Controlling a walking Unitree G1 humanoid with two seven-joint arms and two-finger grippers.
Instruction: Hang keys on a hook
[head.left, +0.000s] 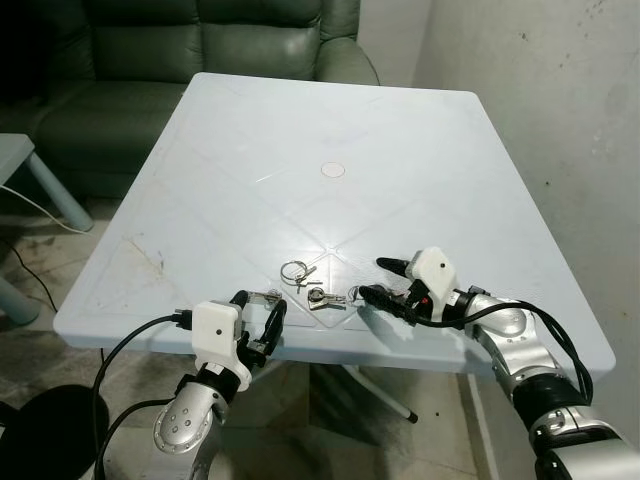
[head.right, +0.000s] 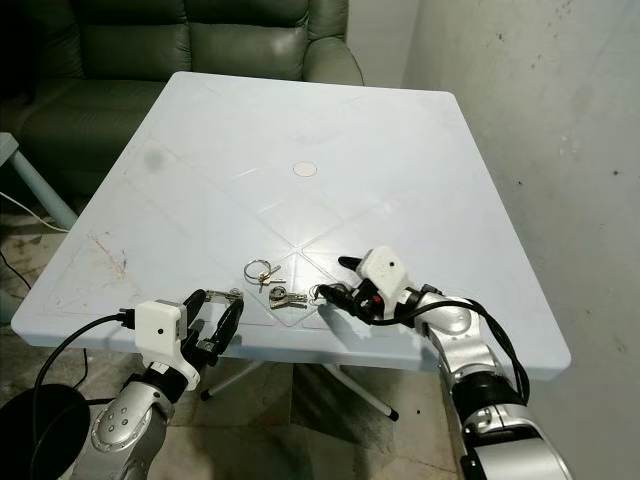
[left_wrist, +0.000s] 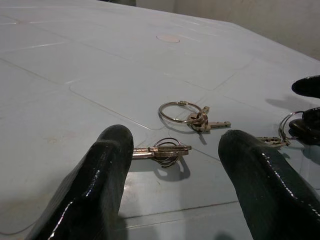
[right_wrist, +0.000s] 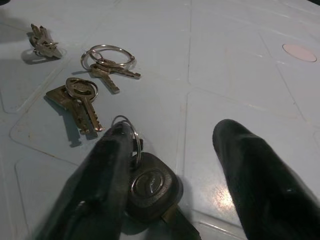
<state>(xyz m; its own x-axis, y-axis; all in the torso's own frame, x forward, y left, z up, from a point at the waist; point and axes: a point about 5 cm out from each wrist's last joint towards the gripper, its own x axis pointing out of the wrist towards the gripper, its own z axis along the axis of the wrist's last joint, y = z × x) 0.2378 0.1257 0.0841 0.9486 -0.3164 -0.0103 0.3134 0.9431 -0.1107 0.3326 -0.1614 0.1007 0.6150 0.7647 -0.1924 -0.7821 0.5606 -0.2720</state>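
pale blue plastic worktop (head.left: 400, 140) fills most of the head frames, green sofa (head.left: 200, 60) across the top, grey wall (head.left: 560, 120) down the right.

four key sets sit at the near edge, lower centre of frame: a large key ring with small keys (head.left: 296, 271), a bunch of keys (head.left: 320, 298) just below it, a second bunch with small ring (left_wrist: 162, 150) near my left end effector, and a black-headed key (right_wrist: 150, 192) at my right one.

my left end effector (head.left: 257, 318) is at the worktop's near edge, lower left of centre, fingers (left_wrist: 100, 185) apart, nothing between them. the second bunch lies just ahead of the gap, flat on the worktop.

my right end effector (head.left: 385, 280) is lower right of centre, fingers (right_wrist: 260, 175) spread wide. the black-headed key lies against the inside of one finger, its ring looped beside the tip; not clamped, the other finger is well apart from it.

round disc (head.left: 332, 169) marks the worktop centre.
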